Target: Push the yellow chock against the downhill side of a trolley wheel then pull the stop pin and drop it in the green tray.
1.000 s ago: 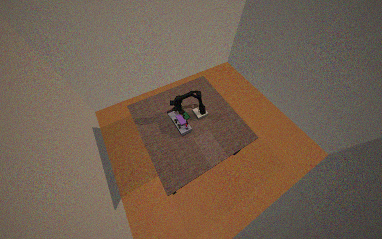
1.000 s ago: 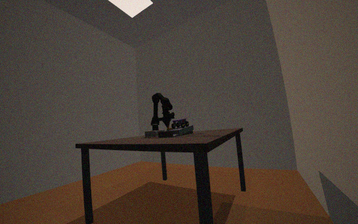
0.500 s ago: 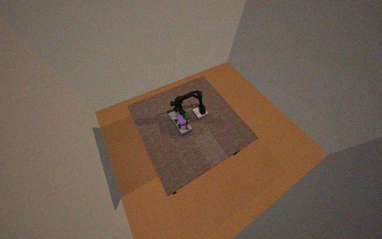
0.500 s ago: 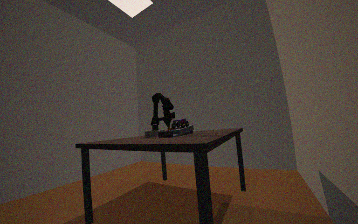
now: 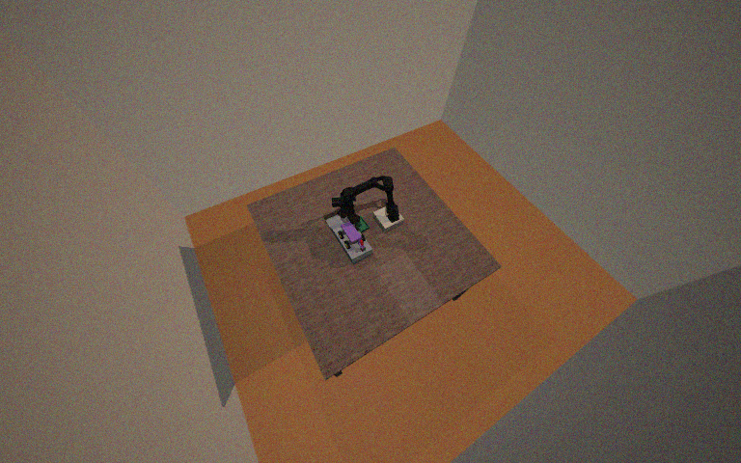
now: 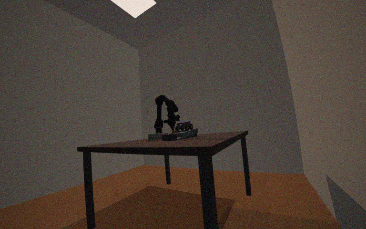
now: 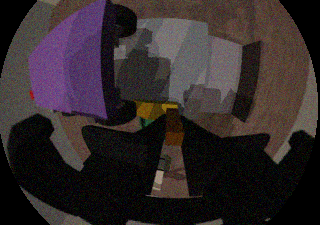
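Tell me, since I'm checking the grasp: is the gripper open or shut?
Shut on the chock's orange handle: in the wrist view the gripper has its dark fingers pinching it, beside the purple trolley.

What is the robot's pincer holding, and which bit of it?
The pincer is shut on the yellow chock, gripping its orange handle, right beside the purple trolley.

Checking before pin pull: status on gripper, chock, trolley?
Gripper shut on chock handle. Chock at trolley's near wheel; contact not confirmable. Pin head seems in place. Nothing seen blocking.
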`<state>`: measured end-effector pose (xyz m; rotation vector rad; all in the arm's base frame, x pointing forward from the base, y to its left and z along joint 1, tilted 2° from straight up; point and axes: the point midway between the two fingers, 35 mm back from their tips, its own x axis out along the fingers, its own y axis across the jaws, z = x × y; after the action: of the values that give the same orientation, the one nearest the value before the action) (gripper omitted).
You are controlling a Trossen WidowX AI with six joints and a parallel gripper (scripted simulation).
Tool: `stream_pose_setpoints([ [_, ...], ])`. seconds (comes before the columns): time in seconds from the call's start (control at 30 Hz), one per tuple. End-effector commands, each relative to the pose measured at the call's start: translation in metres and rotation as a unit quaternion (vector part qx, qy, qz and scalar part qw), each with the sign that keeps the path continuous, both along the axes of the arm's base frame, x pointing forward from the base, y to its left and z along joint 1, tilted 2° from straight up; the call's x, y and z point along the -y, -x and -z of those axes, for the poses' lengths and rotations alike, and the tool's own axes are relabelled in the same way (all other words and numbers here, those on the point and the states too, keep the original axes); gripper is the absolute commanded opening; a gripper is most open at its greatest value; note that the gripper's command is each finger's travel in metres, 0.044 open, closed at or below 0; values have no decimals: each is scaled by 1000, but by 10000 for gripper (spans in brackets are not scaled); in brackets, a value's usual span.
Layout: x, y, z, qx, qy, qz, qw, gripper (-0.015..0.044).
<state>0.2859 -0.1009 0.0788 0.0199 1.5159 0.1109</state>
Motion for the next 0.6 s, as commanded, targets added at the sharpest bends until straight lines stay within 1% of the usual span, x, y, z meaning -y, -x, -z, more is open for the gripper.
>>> stream_pose_setpoints([
  [0.0,0,0,0,0,0,0,1000,0],
  [0.2,0,0,0,0,0,0,1000,0],
  [0.43,0,0,0,0,0,0,1000,184],
  [0.57,1,0,-1,0,0,0,1000,190],
])
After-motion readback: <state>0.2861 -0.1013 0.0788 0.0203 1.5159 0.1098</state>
